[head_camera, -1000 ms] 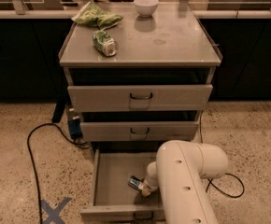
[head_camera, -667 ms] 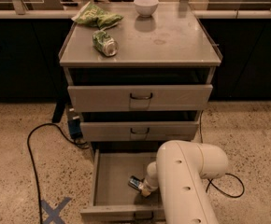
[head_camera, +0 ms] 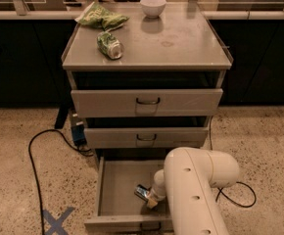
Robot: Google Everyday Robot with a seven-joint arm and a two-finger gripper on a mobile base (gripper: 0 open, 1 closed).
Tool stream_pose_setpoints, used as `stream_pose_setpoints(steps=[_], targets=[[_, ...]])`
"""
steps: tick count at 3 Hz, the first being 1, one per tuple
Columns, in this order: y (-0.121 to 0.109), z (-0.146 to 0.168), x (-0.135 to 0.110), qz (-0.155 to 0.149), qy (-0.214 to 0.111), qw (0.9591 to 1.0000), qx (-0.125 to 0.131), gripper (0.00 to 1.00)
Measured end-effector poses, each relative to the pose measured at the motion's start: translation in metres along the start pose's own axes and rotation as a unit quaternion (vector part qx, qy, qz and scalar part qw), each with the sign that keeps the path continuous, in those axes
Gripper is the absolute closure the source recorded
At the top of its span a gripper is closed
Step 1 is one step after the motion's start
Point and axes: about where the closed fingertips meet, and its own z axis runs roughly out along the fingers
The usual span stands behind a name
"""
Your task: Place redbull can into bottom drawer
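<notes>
Down low, under the front edge of the bench [head_camera: 181, 43]: the bottom drawer [head_camera: 113, 177], pulled far out, with the inside open to view. On its flat grey floor, near the middle, the redbull can [head_camera: 142, 192] - small, shiny, silver and blue, lying tipped over, not standing up. Right beside the can, touching or almost touching, the gripper [head_camera: 152, 201], reaching down into the drawer at the end of the big white arm [head_camera: 191, 190]. Mostly hidden behind that arm. Cannot tell how far open, nor whether holding the can.

Above, the middle drawer [head_camera: 181, 137] and the top drawer [head_camera: 191, 102], both poking out just a little, each with a small dark handle.

On top of the bench, near the left edge, a green can [head_camera: 109, 45] lying on its side. At the back left corner, a crumpled green bag [head_camera: 102, 18]. At the back edge, near the middle, a white bowl [head_camera: 153, 6], standing upright.

On the speckled floor left of the bench, a black cable [head_camera: 33, 155] in a long loop - and a blue X [head_camera: 58, 220] near the front left corner of the bottom drawer.
</notes>
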Motion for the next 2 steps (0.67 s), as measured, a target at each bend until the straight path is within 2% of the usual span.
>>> stream_pose_setpoints(steps=[1,2], targets=[[0.0,0.0,0.0,0.0,0.0,1.0,0.0,0.0],[0.0001,0.0001,0.0,0.0,0.0,1.0,0.0,0.0]])
